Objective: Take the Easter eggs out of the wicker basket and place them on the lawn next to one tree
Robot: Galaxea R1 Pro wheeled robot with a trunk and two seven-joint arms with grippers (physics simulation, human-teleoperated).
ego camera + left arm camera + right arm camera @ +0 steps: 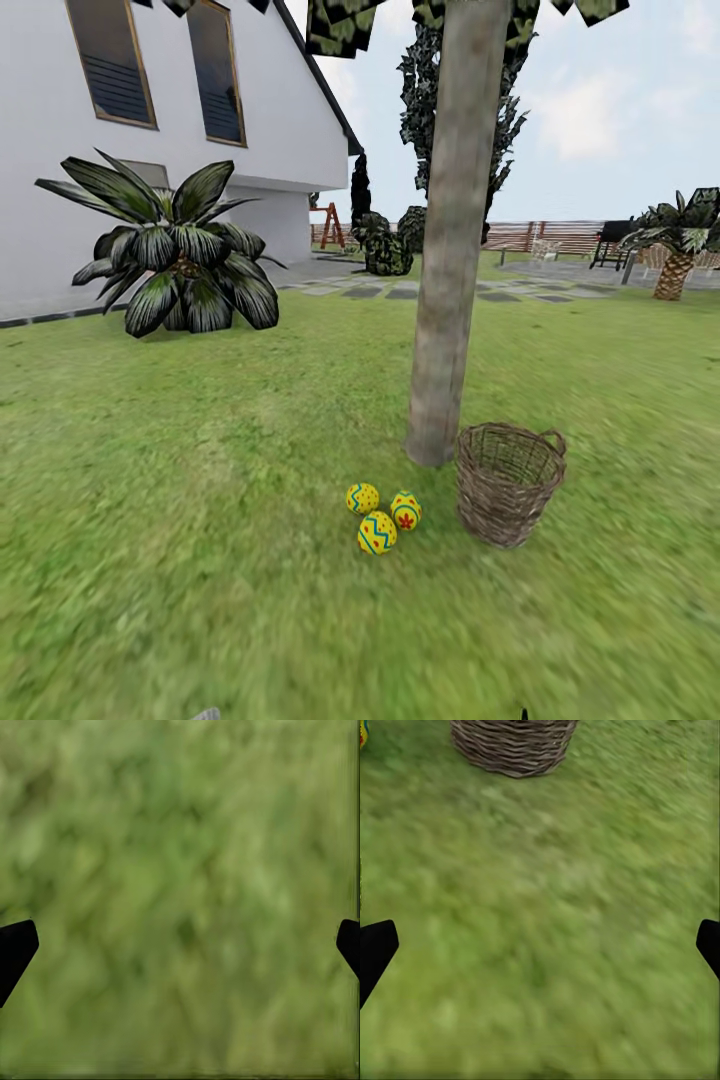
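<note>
Green lawn (200, 480) runs from my feet up to a white house (60, 180), with a broad-leaved bush (175, 255) by its wall, a slatted fence (560, 235) far back and a short palm (675, 255) at the far right edge of the grass.

My arms hang low. My left pincer (180, 945) points straight down at bare grass; its two dark fingertips (15, 952) sit at opposite sides of the left wrist view, wide apart, with nothing between them. My right pincer (540, 945) is angled forward over the lawn toward the basket (514, 746); its fingertips (376, 949) are likewise spread wide and hold nothing.

One tree (450, 230) stands mid-lawn, its grey-brown trunk rising out of the head view. One wicker basket (510, 482) stands upright on the grass just to the right of the trunk's foot; I see nothing inside it, though its bottom is partly hidden.

Three eggs (383, 518) lie on the lawn in a tight cluster near the trunk's base, on my side of it and just left of the basket: one at the left (362, 498), one at the right (405, 511), one nearest me (377, 533). All three are outside the basket. A sliver of yellow egg (363, 733) also shows beside the basket in the right wrist view.
</note>
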